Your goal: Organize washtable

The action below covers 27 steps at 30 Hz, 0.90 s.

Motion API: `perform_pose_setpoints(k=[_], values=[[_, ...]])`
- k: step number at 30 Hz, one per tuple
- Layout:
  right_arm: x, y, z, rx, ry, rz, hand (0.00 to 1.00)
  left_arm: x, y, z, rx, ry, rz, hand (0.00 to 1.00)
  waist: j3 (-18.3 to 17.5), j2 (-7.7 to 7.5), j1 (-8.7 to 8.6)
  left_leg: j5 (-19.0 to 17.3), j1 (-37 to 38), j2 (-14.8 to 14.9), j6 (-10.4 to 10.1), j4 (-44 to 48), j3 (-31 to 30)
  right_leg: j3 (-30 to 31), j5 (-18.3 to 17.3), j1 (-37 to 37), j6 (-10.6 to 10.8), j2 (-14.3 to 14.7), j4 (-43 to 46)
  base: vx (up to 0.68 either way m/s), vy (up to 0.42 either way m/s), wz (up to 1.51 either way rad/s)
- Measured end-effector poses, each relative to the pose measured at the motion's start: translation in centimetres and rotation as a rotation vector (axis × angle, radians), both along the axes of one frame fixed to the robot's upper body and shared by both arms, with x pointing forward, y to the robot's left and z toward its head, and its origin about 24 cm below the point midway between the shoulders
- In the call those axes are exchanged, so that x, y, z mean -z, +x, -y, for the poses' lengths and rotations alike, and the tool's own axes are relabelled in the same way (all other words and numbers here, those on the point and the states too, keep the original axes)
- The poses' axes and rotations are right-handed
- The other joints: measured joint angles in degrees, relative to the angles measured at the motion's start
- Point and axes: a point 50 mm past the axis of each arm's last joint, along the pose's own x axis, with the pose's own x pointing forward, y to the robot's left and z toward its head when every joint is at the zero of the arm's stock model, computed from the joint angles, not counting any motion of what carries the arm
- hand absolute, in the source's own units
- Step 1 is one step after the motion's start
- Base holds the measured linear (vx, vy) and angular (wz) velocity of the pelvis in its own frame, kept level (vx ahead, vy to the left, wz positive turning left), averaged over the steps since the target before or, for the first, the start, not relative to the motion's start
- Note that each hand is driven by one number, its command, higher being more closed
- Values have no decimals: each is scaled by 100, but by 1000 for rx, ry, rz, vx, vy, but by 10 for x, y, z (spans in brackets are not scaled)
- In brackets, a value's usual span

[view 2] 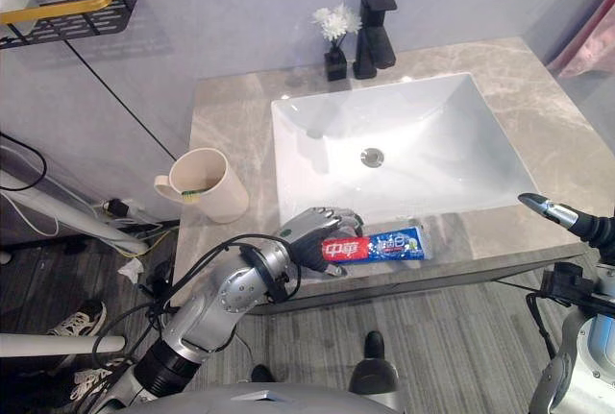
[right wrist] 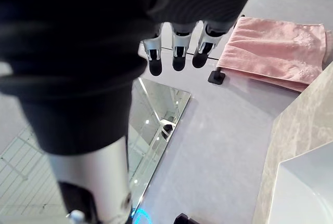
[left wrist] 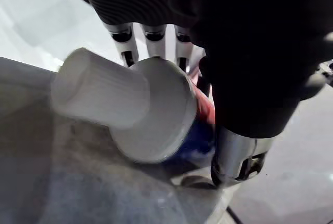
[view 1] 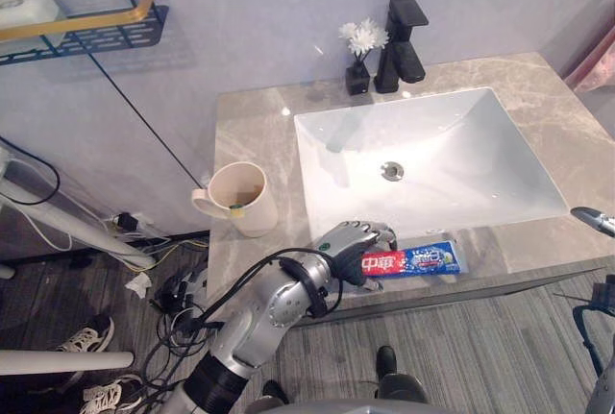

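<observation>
Toothpaste tube [view 1: 415, 259] lies flat on the front strip of the counter [view 1: 252, 135], between the sink's front rim and the counter edge. Long axis runs left-right, parallel to that edge. Cap end points to the robot's left, flat crimped end to the right. The tube is soft and glossy, red at the cap end and blue for the rest.

Left hand [view 1: 350, 245] is closing around the cap end, fingers curled over the far side and thumb on the near side. The left wrist view shows the white ribbed cap [left wrist: 98, 96] and the tube's white conical shoulder sticking out past the fingers, resting on the stone.

Right hand [right wrist: 178, 52] is off to the right, clear of the counter, with fingers relaxed and nothing in them. A pink towel [right wrist: 276, 52] hangs on the wall past it.

- Counter: grey-beige marbled stone, polished.
- Sink [view 1: 452, 140]: white rectangular basin, metal drain.
- Cup [view 1: 241, 198]: cream mug with handle, left of the sink.
- Faucet [view 1: 403, 39]: matte black, square-bodied, at the back edge.
- Vase [view 1: 357, 78]: small, black, white flowers, just left of the faucet.
- Wall shelf [view 1: 88, 32]: dark wire with gold rail, upper left.
</observation>
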Motion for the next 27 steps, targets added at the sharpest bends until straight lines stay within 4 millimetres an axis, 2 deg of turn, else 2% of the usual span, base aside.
perform_pose_setpoints(k=[7, 15, 27], values=[[1, -1, 0, 14, 23, 14, 0, -5, 1, 3, -7, -40, 17, 100, 123, 54, 3, -1, 2, -1, -1, -15, 5, 0, 0, -1, 0, 4, -11, 0, 0, 0], [-4, -4, -4, 5, 13, 46, 0, 2, -8, 2, 8, -66, -11, 100, 128, 61, 5, -1, 11, -2, -1, -39, 12, 1, -1, -2, -1, 7, -16, 0, 0, 0], [-1, -5, -4, 28, 47, 60, 0, 12, -19, 2, 15, -94, -55, 100, 129, 59, 29, 2, 60, -4, -5, -49, -7, -36, -2, 62, -1, 7, -24, 0, 0, 0]])
